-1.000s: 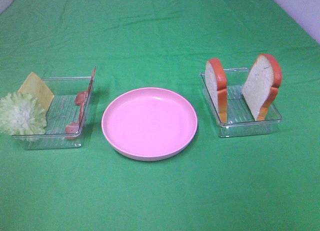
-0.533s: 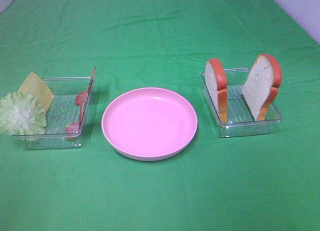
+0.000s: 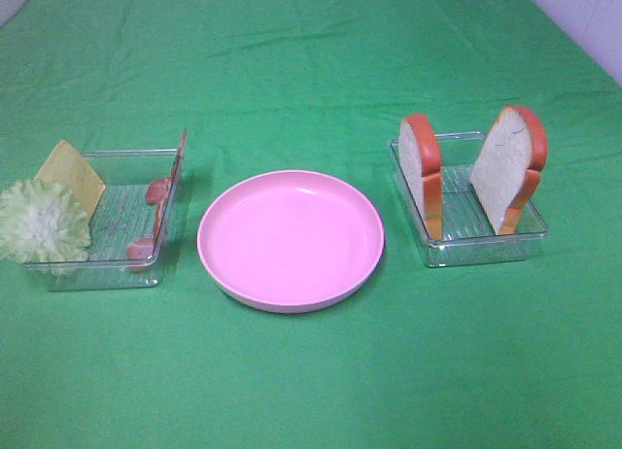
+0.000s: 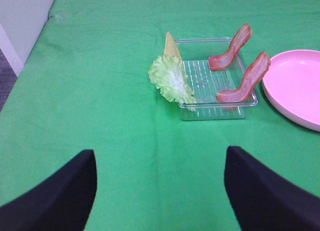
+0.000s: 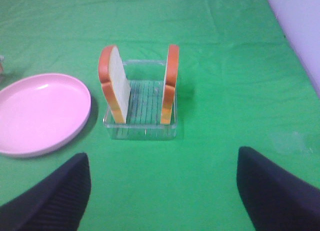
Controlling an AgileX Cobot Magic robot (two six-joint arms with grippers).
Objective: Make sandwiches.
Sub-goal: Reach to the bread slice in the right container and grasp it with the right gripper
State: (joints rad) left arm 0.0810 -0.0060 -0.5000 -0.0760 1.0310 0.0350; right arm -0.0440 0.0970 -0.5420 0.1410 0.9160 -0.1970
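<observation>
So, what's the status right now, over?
Left gripper, right gripper open, empty. Bread slices upright in right tray; lettuce, cheese, bacon at left tray. Plate bare. Nothing in the way.

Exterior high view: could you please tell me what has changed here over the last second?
Nothing visibly changed. The bread slices stand in the right tray. The lettuce, cheese and bacon rest at the left tray. The pink plate is bare. The left gripper and right gripper stay open.

A wrinkled, evenly lit green tablecloth (image 3: 311, 391) spreads everywhere, with pale wall (image 3: 588, 17) at its far right corner.
</observation>
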